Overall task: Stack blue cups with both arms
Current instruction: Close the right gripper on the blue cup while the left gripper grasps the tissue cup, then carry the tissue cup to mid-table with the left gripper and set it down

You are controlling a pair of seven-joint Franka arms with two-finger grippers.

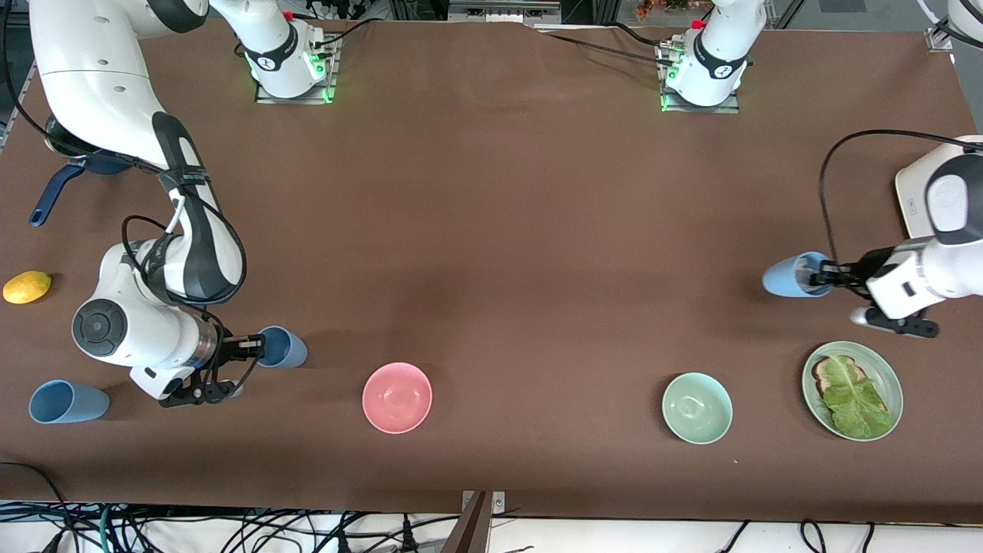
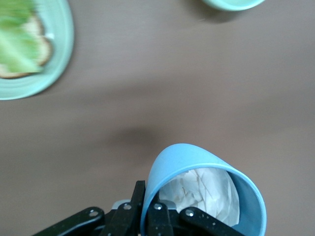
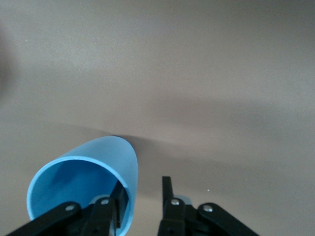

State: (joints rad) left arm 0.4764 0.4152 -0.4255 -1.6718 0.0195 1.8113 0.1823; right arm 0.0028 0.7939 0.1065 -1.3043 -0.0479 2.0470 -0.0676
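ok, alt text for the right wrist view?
The right gripper straddles the rim of a light-blue cup standing upright on the brown tablecloth: one finger inside the cup's mouth, the other outside with a gap to the wall. Nothing else shows.

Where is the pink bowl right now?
The pink bowl sits on the table near the front camera's edge, between the blue cup at the right gripper and the pale green bowl.

high front camera faces arms (wrist cameras close).
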